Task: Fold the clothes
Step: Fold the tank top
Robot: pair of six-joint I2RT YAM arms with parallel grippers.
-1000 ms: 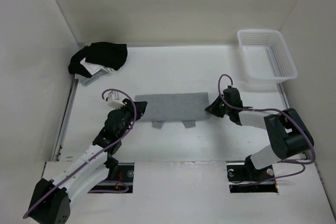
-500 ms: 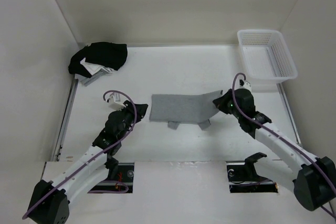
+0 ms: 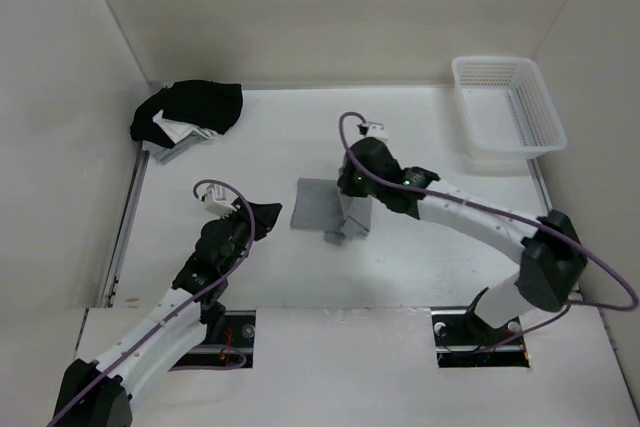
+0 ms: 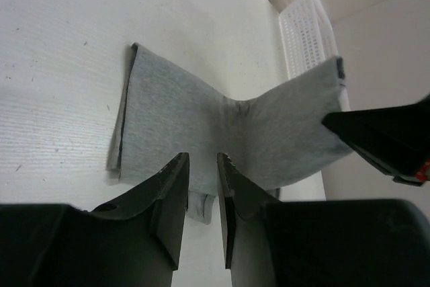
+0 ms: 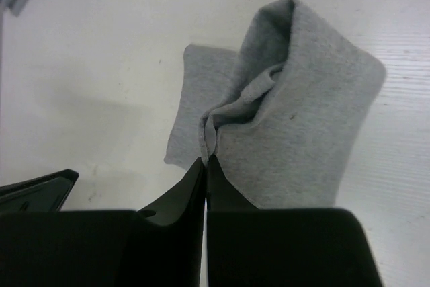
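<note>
The clothes, a heather-grey top (image 3: 312,205), lie mid-table with the right end lifted and carried over the left part. My right gripper (image 3: 352,189) is shut on that raised edge; in the right wrist view its tips (image 5: 205,160) pinch a bunched fold of the grey cloth (image 5: 302,119), which hangs in a loop below. My left gripper (image 3: 266,217) sits just left of the top, apart from it. Its jaws (image 4: 201,156) stand a little apart with nothing between them, and the grey fabric (image 4: 175,109) lies beyond.
A black-and-white garment pile (image 3: 190,112) lies in the far left corner. A white plastic basket (image 3: 508,107) stands at the far right. White walls close in the table on three sides.
My right arm swung left, shutting on the top's right end and carrying it over toward the left half. The left gripper drew back slightly.
</note>
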